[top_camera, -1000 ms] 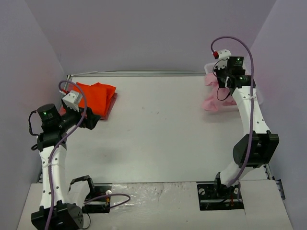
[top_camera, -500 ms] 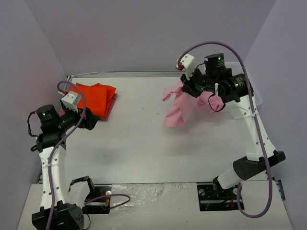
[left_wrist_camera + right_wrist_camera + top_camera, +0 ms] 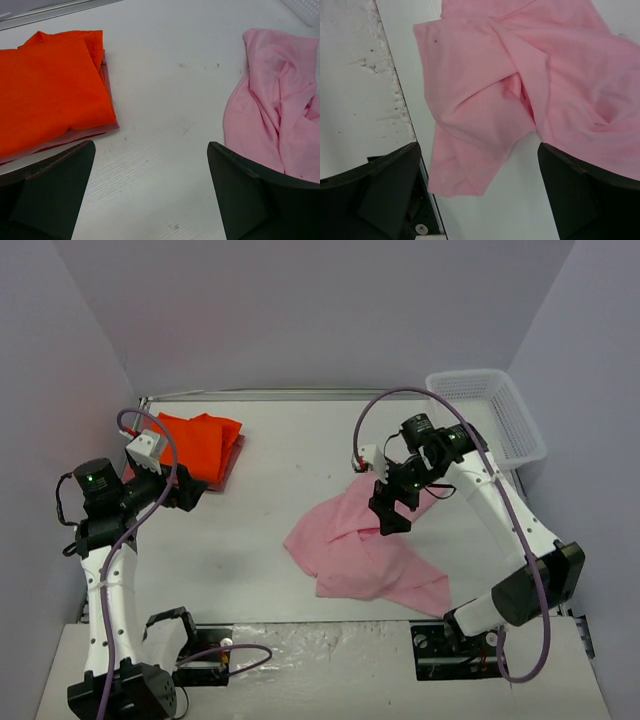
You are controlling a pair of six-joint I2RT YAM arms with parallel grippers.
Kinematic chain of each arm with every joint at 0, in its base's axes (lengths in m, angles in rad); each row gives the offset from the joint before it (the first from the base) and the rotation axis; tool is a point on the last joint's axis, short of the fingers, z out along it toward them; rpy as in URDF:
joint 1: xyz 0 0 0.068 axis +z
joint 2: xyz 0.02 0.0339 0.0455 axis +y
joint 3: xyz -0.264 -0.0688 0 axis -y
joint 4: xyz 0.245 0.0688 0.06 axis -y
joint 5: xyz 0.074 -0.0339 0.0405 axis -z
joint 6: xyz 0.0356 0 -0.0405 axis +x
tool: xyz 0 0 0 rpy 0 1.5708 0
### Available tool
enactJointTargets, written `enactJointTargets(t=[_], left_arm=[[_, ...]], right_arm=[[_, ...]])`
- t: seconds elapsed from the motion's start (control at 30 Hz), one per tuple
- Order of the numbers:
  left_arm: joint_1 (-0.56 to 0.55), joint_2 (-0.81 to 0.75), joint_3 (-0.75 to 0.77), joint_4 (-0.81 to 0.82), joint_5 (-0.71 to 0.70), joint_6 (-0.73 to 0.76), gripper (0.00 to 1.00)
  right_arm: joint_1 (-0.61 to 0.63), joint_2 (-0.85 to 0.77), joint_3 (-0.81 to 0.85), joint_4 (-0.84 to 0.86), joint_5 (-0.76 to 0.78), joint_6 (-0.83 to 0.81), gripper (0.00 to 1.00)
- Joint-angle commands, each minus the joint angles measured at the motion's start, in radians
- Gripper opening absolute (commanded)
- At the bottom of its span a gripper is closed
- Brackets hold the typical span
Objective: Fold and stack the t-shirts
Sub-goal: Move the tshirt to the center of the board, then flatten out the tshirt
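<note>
A light pink t-shirt (image 3: 360, 555) lies crumpled and spread on the table's front middle, also seen in the left wrist view (image 3: 272, 115) and the right wrist view (image 3: 520, 75). My right gripper (image 3: 392, 510) hovers over its upper part, open, with nothing held between its jaws (image 3: 477, 150). A folded bright orange t-shirt (image 3: 200, 440) rests at the back left on a dull pinkish-red folded one (image 3: 107, 127). My left gripper (image 3: 190, 490) stands open just in front of that stack, over bare table (image 3: 150, 150).
A white mesh basket (image 3: 530, 430) stands at the back right corner. Purple walls close in the table on three sides. The pink shirt's lower edge lies close to the table's near edge (image 3: 405, 100).
My right arm swung the pink shirt from the basket at the back right to the front middle of the table, opened and let it drop. The left arm has not moved.
</note>
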Motion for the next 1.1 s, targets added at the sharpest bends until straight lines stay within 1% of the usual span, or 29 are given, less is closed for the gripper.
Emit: enactJointTargets(t=[0.0, 0.07, 0.1, 0.13, 0.17, 0.2, 0.27, 0.3, 0.37, 0.43, 0.57, 0.73, 0.97, 1.07], left_arm=[[0.008, -0.008, 0.001, 0.04, 0.042, -0.006, 0.94], [0.008, -0.006, 0.001, 0.039, 0.049, -0.004, 0.94], [0.008, -0.006, 0.001, 0.037, 0.054, -0.004, 0.94], [0.008, -0.008, 0.001, 0.037, 0.059, -0.004, 0.94], [0.008, -0.008, 0.001, 0.039, 0.066, -0.003, 0.94], [0.008, -0.008, 0.0, 0.04, 0.08, -0.004, 0.94], [0.008, -0.005, -0.003, 0.042, 0.088, -0.004, 0.94], [0.008, -0.003, -0.003, 0.04, 0.089, -0.004, 0.94], [0.007, 0.0, -0.005, 0.042, 0.094, -0.003, 0.94], [0.008, 0.001, -0.006, 0.04, 0.099, -0.001, 0.94], [0.008, 0.001, -0.009, 0.039, 0.103, 0.002, 0.94], [0.007, 0.008, -0.01, 0.037, 0.099, 0.005, 0.94], [0.008, 0.009, -0.013, 0.036, 0.1, 0.008, 0.94], [0.008, 0.011, -0.01, 0.028, 0.095, 0.017, 0.94]], right_arm=[[0.002, 0.036, -0.047, -0.03, -0.022, -0.047, 1.0], [-0.006, 0.044, -0.065, 0.008, -0.011, -0.031, 0.99], [-0.007, 0.044, -0.073, 0.036, 0.004, 0.018, 0.99], [-0.007, 0.045, -0.091, 0.114, 0.021, 0.051, 0.99], [-0.006, 0.048, -0.101, 0.149, 0.043, 0.083, 0.99], [-0.007, 0.059, -0.107, 0.186, 0.084, 0.132, 0.99], [-0.006, 0.088, -0.087, 0.24, 0.109, 0.16, 0.98], [-0.006, 0.129, -0.072, 0.248, 0.125, 0.167, 0.96], [-0.006, 0.195, -0.018, 0.263, 0.148, 0.196, 0.95], [-0.004, 0.24, 0.04, 0.265, 0.168, 0.21, 0.95], [0.017, 0.358, 0.106, 0.268, 0.225, 0.223, 0.95], [0.042, 0.467, 0.172, 0.303, 0.231, 0.262, 0.94], [0.108, 0.628, 0.313, 0.323, 0.274, 0.296, 0.94], [0.145, 0.67, 0.336, 0.318, 0.291, 0.283, 0.95]])
